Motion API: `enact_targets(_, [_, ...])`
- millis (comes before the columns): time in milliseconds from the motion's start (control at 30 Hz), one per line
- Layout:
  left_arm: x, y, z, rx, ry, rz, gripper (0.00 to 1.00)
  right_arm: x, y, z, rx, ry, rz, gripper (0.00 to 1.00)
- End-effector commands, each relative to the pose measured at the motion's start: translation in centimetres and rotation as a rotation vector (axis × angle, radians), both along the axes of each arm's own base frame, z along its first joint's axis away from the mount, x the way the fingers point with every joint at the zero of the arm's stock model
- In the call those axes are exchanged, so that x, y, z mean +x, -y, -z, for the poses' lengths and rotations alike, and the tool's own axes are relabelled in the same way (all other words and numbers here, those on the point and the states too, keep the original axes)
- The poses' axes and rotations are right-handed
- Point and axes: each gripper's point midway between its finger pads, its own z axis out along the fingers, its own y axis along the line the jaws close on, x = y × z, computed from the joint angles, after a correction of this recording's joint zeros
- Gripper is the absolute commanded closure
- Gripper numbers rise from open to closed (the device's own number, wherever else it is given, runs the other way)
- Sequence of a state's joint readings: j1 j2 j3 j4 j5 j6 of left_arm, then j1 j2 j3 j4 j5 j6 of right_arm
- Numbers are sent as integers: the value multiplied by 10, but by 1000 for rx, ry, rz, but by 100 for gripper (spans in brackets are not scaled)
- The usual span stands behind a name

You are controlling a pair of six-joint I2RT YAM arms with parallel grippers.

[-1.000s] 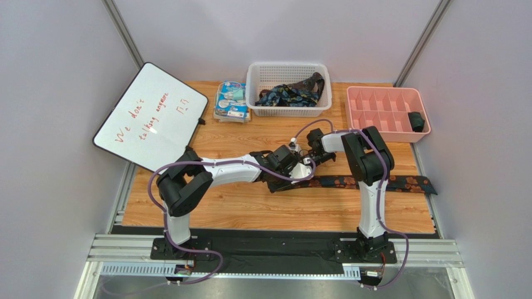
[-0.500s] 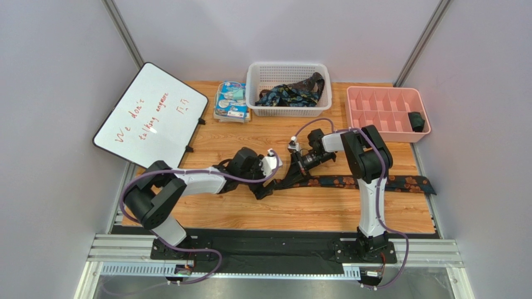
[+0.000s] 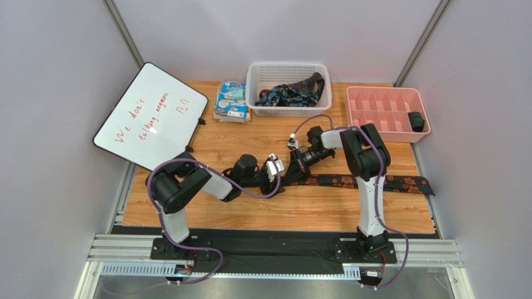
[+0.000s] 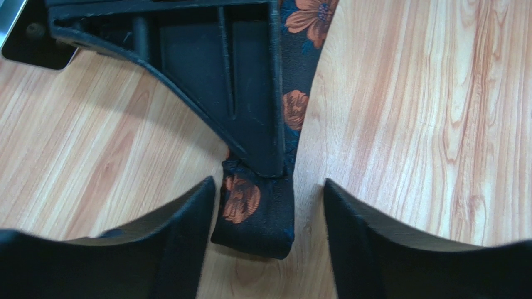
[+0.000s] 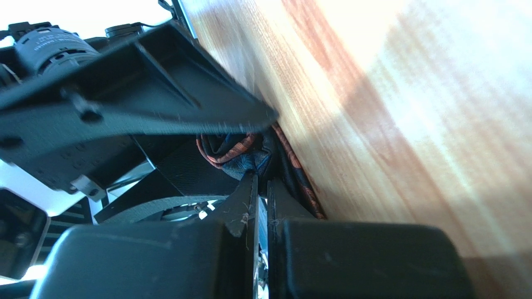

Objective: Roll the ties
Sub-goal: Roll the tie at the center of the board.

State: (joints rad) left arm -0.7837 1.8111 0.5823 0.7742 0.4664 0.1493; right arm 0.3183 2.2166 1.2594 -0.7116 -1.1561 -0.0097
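A dark tie with orange-brown flowers (image 3: 374, 182) lies flat across the right half of the wooden table. Its left end is folded over; in the left wrist view this folded end (image 4: 256, 212) lies between my left gripper's open fingers (image 4: 187, 243). My left gripper (image 3: 278, 176) is low at that end, jaws apart and not touching the cloth. My right gripper (image 3: 293, 167) reaches down from behind and is shut on the tie end; in the right wrist view its tips (image 5: 262, 180) pinch the bunched fabric (image 5: 234, 152). More ties (image 3: 288, 94) lie in the white basket.
A white basket (image 3: 253, 84) stands at the back centre, with a blue-white packet (image 3: 231, 101) to its left. A pink divided tray (image 3: 381, 109) at the back right holds a dark rolled tie (image 3: 416, 121). A whiteboard (image 3: 150, 115) leans at the left.
My left arm has turned its gripper and opened the jaws wider; its gripper now sits low at the tie's left end. My right gripper has stayed nearly in place, still pinching the tie.
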Motion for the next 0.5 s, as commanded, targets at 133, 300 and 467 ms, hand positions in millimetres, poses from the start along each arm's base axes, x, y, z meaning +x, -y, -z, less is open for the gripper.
enact_targets(133, [-13,2,17,144,88,116,58,-28,42,54,-298,-234,48,100])
enact_targets(300, [-14,-7,27,300,19,105,73,-5,41,17,-200,-106,81,81])
enact_targets(467, [-16,-12,23,449,-35,111,74,10,50,-16,-162,-12,131,58])
